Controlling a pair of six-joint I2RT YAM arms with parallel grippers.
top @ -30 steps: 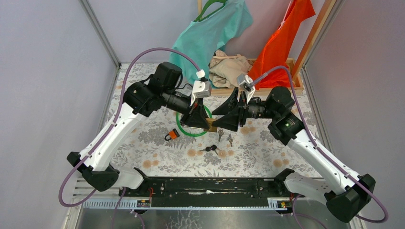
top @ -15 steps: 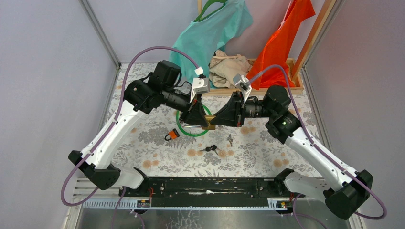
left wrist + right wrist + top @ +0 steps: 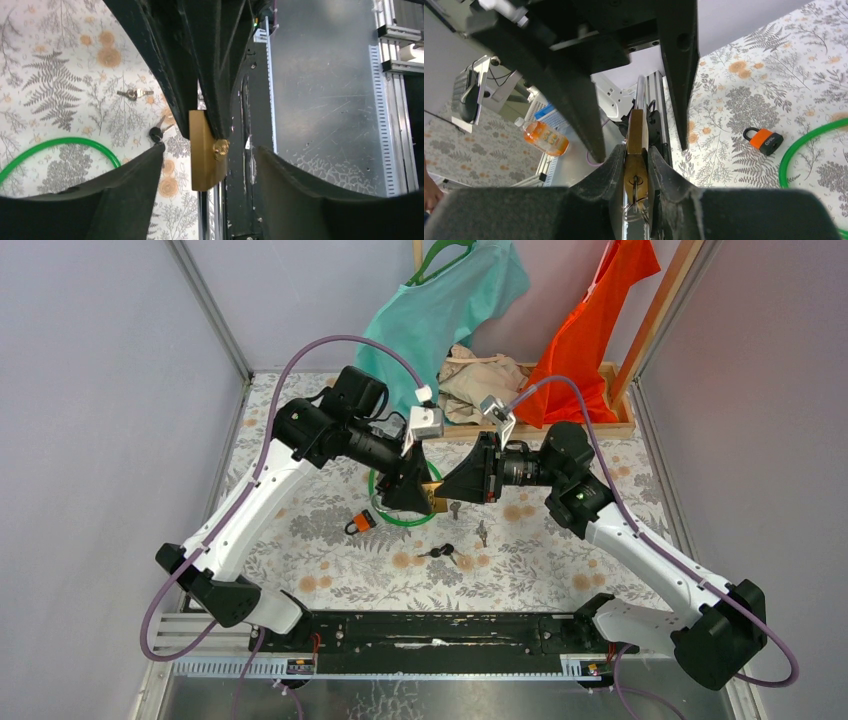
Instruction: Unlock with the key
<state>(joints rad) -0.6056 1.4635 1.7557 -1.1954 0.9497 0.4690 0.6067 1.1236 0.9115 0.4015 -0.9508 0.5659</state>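
Observation:
A brass padlock (image 3: 637,127) hangs in the air over the table between both arms. My right gripper (image 3: 636,150) is shut on its body, one finger on each flat side. A key (image 3: 636,186) on a ring sits in the keyhole facing the right wrist camera. In the left wrist view the padlock (image 3: 206,150) hangs between the spread fingers (image 3: 125,190) of my left gripper (image 3: 210,155), which is open and touches nothing. From above, the left gripper (image 3: 418,492) and right gripper (image 3: 452,487) meet tip to tip at the padlock (image 3: 437,503).
On the floral table lie an orange padlock (image 3: 362,523), a green cable loop (image 3: 400,510) and loose keys (image 3: 440,553). Clothes and a wooden rack (image 3: 560,425) stand at the back. A black rail (image 3: 440,630) runs along the near edge.
The right gripper closed on the brass padlock, then the left gripper opened and let it go. The right gripper shifted slightly left, the left gripper slightly right.

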